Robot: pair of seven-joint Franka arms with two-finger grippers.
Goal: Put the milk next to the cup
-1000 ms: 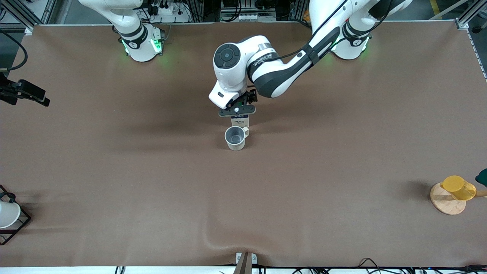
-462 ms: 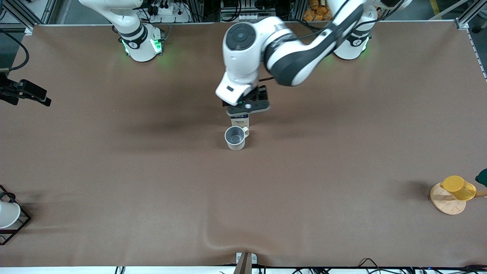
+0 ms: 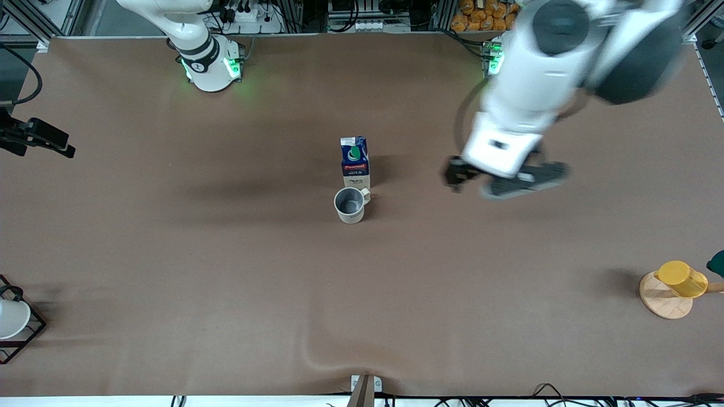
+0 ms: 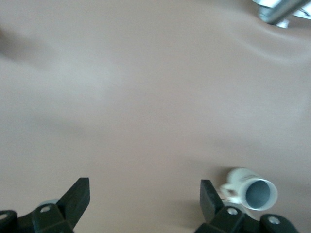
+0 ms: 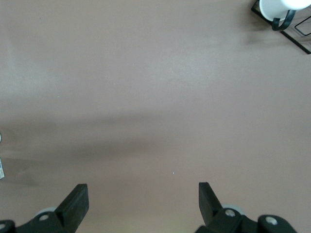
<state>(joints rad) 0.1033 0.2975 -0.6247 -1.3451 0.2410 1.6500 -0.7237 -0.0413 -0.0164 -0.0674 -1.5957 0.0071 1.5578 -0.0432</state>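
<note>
The milk point(image 3: 354, 161) stands upright on the brown table, free of any gripper. It is just farther from the front camera than the cup point(image 3: 349, 204) and close against its handle. The cup also shows in the left wrist view point(image 4: 257, 191). My left gripper point(image 3: 500, 182) is open and empty. It is up in the air over bare table, off the milk toward the left arm's end; its own view point(image 4: 145, 191) shows spread fingers with nothing between them. My right gripper point(image 5: 141, 194) is open and empty over bare table and waits.
A yellow cup point(image 3: 681, 278) sits on a round wooden stand point(image 3: 662, 302) near the left arm's end. A white cup in a black wire frame point(image 3: 11, 319) stands at the right arm's end, also in the right wrist view point(image 5: 282, 7). The cloth has a wrinkle point(image 3: 317, 356) near the front edge.
My left gripper has let go of the milk, risen and swung away toward the left arm's end. The milk now stands uncovered beside the cup. The cup has not moved.
</note>
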